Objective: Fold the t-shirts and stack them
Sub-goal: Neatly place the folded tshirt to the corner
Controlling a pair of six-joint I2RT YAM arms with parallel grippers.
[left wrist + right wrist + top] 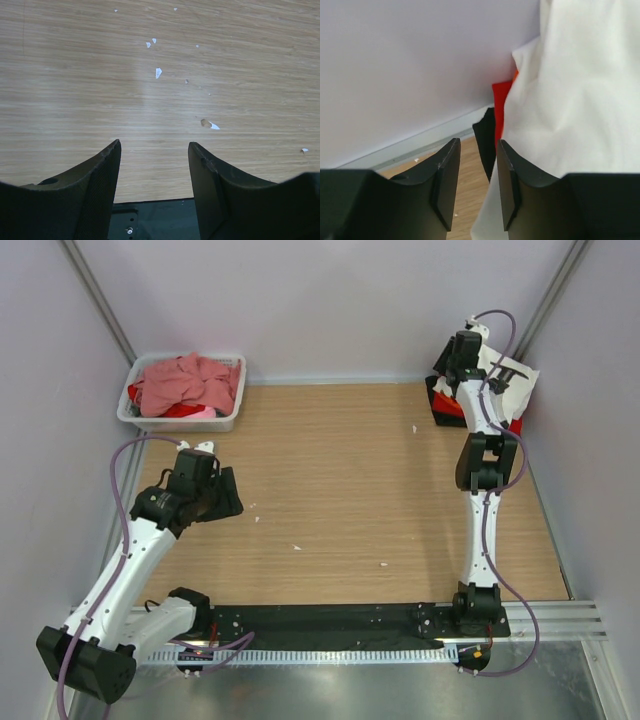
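Note:
A stack of t-shirts lies in the far right corner: a white one (pixel 517 380) on top, with red (pixel 449 406) and black (pixel 436 389) edges showing below. My right gripper (pixel 462 358) hovers at the stack's left side. In the right wrist view its jaws (pixel 477 145) stand a little apart, with the white shirt (pixel 570 100) just right of them and the red (pixel 501 100) and black (pixel 486 140) edges beyond the gap. A dusty-pink shirt (pixel 185 382) is heaped in the tub over a red one (pixel 180 410). My left gripper (pixel 225 498) (pixel 155 145) is open and empty above bare wood.
The white plastic tub (pixel 180 424) stands at the far left by the wall. Walls close in the table on the left, back and right. Small white scraps (pixel 158 73) lie on the wooden top. A black base rail (pixel 330 622) runs along the near edge.

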